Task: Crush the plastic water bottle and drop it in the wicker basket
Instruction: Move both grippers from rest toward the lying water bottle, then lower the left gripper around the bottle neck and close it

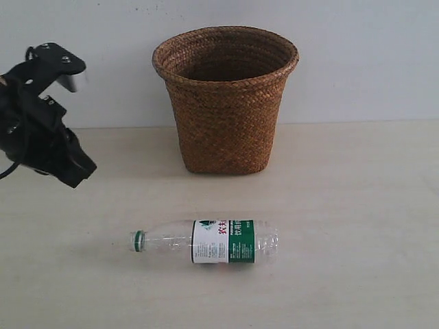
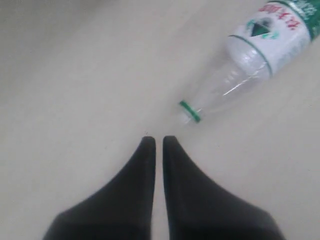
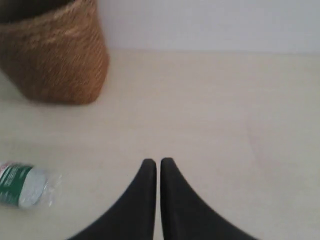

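Observation:
The plastic water bottle (image 1: 206,241) lies on its side on the table, uncrushed, its green cap (image 1: 138,240) pointing left. Behind it the wicker basket (image 1: 226,99) stands upright a short way in front of the wall. My left gripper (image 1: 81,171) hangs above the table at the left, shut and holding nothing. In the left wrist view the bottle (image 2: 255,62) lies a short way beyond the closed left gripper (image 2: 157,140). My right gripper (image 3: 158,161) is out of the exterior view. It is shut and empty, with the bottle's base (image 3: 25,186) and the basket (image 3: 55,55) off to one side.
The pale wooden table (image 1: 357,226) runs back to a plain white wall (image 1: 363,62). The black left arm (image 1: 34,116) reaches in over the table's left edge.

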